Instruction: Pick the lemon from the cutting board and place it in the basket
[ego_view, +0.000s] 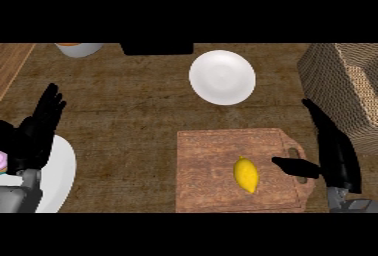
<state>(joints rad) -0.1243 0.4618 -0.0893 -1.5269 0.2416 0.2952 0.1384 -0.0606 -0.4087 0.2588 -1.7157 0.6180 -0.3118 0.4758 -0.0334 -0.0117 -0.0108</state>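
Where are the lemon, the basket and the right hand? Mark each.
lemon (246, 174), head view, middle of its yellow skin.
basket (336, 80), head view, woven side wall.
right hand (334, 150), head view, its black palm beside the cutting board.

A yellow lemon (246, 174) lies on its side on the brown wooden cutting board (214, 150), near the board's middle, its pointed ends running near to far. A woven basket (347, 85) stands at the counter's far right edge.
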